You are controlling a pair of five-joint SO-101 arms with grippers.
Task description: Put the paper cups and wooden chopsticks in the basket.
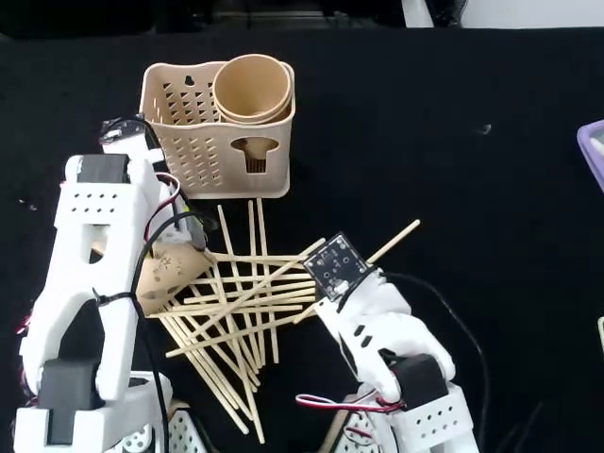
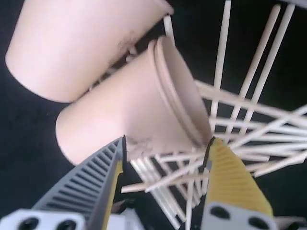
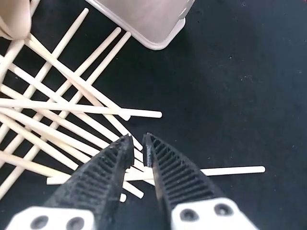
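High view: the basket (image 1: 217,151) on the desk (image 1: 453,170) already holds paper cups (image 1: 252,88), and chopsticks (image 1: 236,302) lie crisscrossed just beside it. Left wrist view: the left tool (image 2: 166,141) is wide, above the near edge of a lying cup (image 2: 129,110) whose long axis is flat and mouth faces the chopsticks. We'd close gently below the rim. Right wrist view: the right tool (image 3: 138,139) is narrow over the chopsticks, with nothing clearly gripped.

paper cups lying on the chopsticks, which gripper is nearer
Left. The left gripper sits right at the nested paper cups lying on the chopsticks, both fingertips above the cups' near edge. The right gripper is over the chopsticks farther off, apart from the cups.
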